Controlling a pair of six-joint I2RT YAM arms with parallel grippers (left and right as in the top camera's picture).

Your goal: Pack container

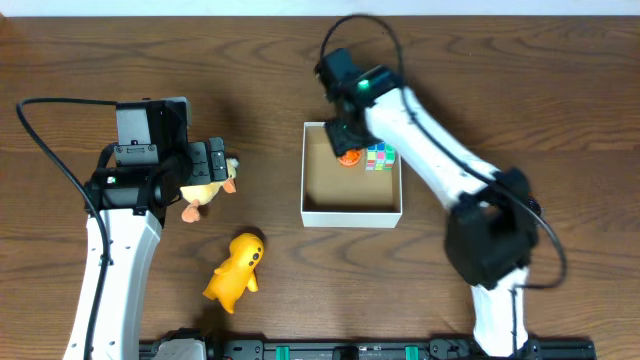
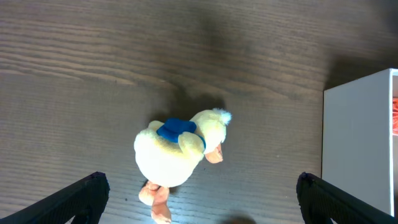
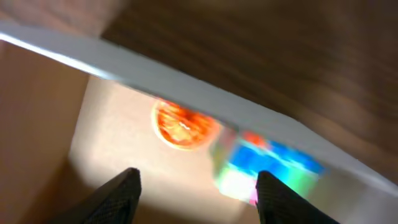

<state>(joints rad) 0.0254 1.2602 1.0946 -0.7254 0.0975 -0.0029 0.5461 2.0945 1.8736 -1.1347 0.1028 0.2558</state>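
Observation:
The container [image 1: 350,213] stands at the table's middle, white walls with a brown inside. In it lie an orange ball [image 1: 348,157] and a multicoloured cube [image 1: 380,157] at the far side. My right gripper [image 1: 340,133] is open and empty above the container's far left part; its wrist view shows the ball [image 3: 182,127], the cube [image 3: 261,165] and the container wall [image 3: 205,93]. My left gripper [image 1: 212,160] is open above a pale yellow plush duck with a blue scarf [image 2: 177,152], which lies on the table [image 1: 205,190]. A yellow plush toy [image 1: 235,272] lies nearer the front.
The container's white wall [image 2: 357,140] shows at the right edge of the left wrist view. Black cables run from both arms over the brown wooden table [image 1: 560,100]. A black rail [image 1: 350,350] lies along the front edge.

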